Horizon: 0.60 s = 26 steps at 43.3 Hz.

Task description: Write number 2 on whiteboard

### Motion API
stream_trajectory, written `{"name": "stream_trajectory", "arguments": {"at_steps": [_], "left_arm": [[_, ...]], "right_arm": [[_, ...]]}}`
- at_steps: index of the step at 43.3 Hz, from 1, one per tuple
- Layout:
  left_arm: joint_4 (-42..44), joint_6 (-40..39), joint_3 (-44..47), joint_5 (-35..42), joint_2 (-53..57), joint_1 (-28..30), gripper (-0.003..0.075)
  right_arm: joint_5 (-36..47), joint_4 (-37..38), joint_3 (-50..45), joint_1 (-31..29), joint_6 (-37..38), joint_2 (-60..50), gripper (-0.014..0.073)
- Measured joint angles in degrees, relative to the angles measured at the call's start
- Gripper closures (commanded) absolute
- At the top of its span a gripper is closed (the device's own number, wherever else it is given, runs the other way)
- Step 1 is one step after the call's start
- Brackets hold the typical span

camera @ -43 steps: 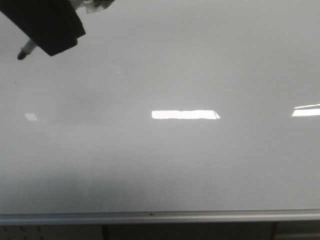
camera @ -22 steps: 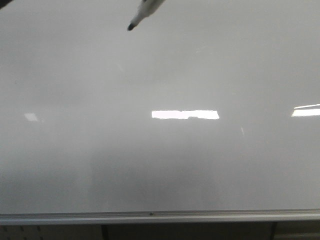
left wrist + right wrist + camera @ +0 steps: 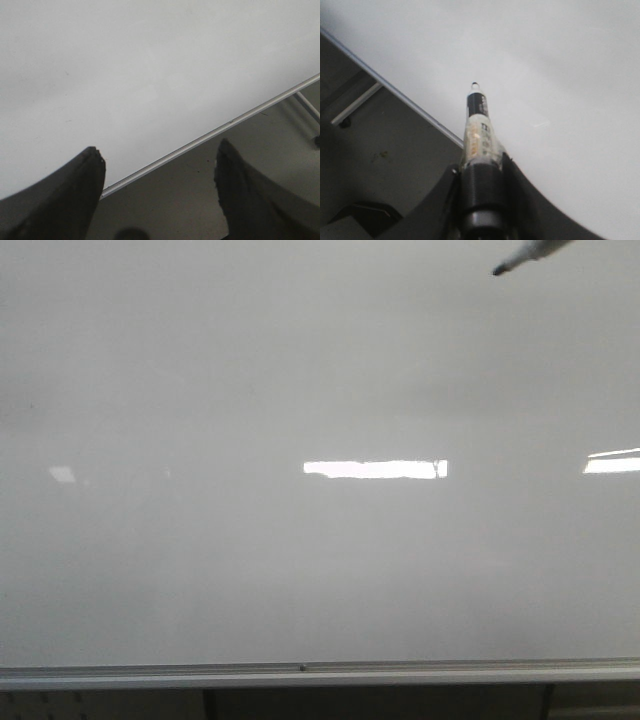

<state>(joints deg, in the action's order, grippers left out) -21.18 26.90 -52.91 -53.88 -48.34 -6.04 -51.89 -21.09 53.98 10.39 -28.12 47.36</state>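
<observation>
The whiteboard [image 3: 200,570] fills nearly the whole front view, a glossy pale grey sheet with bright rectangular glare and a silver rail [image 3: 300,674] along its lower edge. I see no written mark on it. A marker [image 3: 520,257] pokes in far above the rail, dark tip out. The right gripper [image 3: 481,165] is clamped around the marker's barrel. The left gripper [image 3: 160,155] stands spread, holding nothing.

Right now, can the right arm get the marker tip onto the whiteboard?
Probably yes. The right gripper is shut on the marker, tip pointing at the whiteboard. Nothing lies between tip and board in either view. Whether the tip already touches cannot be told; no stroke shows yet.
</observation>
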Motion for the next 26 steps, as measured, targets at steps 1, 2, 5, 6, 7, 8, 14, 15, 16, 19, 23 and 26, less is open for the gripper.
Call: {"name": "stream_trajectory", "arguments": {"at_steps": [1,2,5,6,7,8,14,15,16,19,23,26], "left_arm": [[0.0,0.0,0.0,0.0,0.0,0.0,0.0258],[0.0,0.0,0.0,0.0,0.0,0.0,0.0258],[-0.2,0.0,0.1,0.0,0.0,0.0,0.0258],[-0.2,0.0,0.1,0.0,0.0,0.0,0.0258],[-0.3,0.0,0.1,0.0,0.0,0.0,0.0258],[-0.4,0.0,0.1,0.1,0.0,0.0,0.0258],[-0.4,-0.1,0.1,0.1,0.0,0.0,0.0258],[-0.4,-0.1,0.1,0.1,0.0,0.0,0.0258],[-0.4,-0.1,0.1,0.1,0.0,0.0,0.0258],[-0.4,-0.1,0.1,0.1,0.0,0.0,0.0258],[-0.4,-0.1,0.1,0.1,0.0,0.0,0.0258],[-0.4,-0.1,0.1,0.1,0.0,0.0,0.0258]], "right_arm": [[0.8,0.0,-1.8,-0.9,0.4,-1.1,0.0527],[1.7,0.0,-3.1,-1.5,0.8,-2.6,0.0527],[3.5,0.0,-7.1,-2.8,1.6,-6.0,0.0527],[4.0,0.0,-8.2,-3.1,1.8,-6.9,0.0527],[4.4,0.0,-8.9,-3.2,1.9,-7.8,0.0527],[4.5,0.0,-9.5,-3.1,1.9,-8.5,0.0527],[5.8,-0.2,-12.1,-3.3,2.3,-9.9,0.0527],[6.3,-0.4,-12.2,-3.3,2.3,-9.9,0.0527],[6.7,-0.5,-12.5,-3.3,2.3,-9.9,0.0527],[8.5,-1.3,-12.7,-3.3,2.3,-9.8,0.0527],[12.4,-1.9,-12.7,-3.3,2.4,-8.8,0.0527],[16.2,-2.2,-12.7,-3.3,2.4,-7.4,0.0527]]}}
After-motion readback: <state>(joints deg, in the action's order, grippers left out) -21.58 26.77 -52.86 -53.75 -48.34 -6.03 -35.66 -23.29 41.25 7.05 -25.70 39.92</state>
